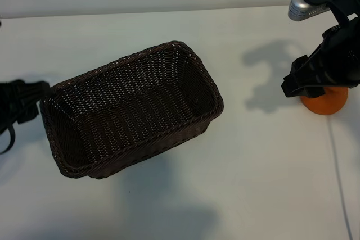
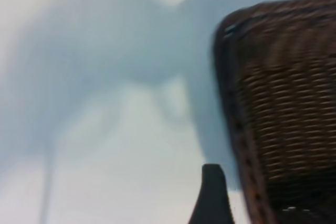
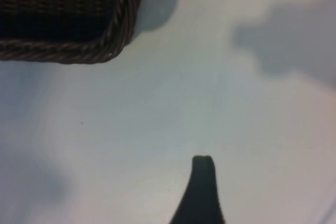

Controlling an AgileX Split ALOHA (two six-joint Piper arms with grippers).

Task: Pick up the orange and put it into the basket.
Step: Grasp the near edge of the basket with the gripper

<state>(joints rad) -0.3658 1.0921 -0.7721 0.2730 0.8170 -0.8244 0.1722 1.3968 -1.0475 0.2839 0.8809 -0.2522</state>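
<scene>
The orange (image 1: pixel 327 103) sits on the white table at the far right, its upper part hidden by my right gripper (image 1: pixel 306 82), which hangs just above it on the basket's side. That gripper is open: the right wrist view shows one dark finger (image 3: pixel 202 184) over bare table, no orange, and a corner of the basket (image 3: pixel 79 53). The dark brown wicker basket (image 1: pixel 112 67) stands left of centre with nothing in it. My left gripper (image 1: pixel 34 102) is moving in the air at the table's left edge beside the basket's end. It is open, with one finger (image 2: pixel 212 195) showing next to the basket wall (image 2: pixel 283 103).
A silver and black camera (image 1: pixel 315 1) is mounted on the right arm's wrist. A thin shadowy line runs down the table at the right edge. White table surface (image 1: pixel 253 167) lies between the basket and the orange.
</scene>
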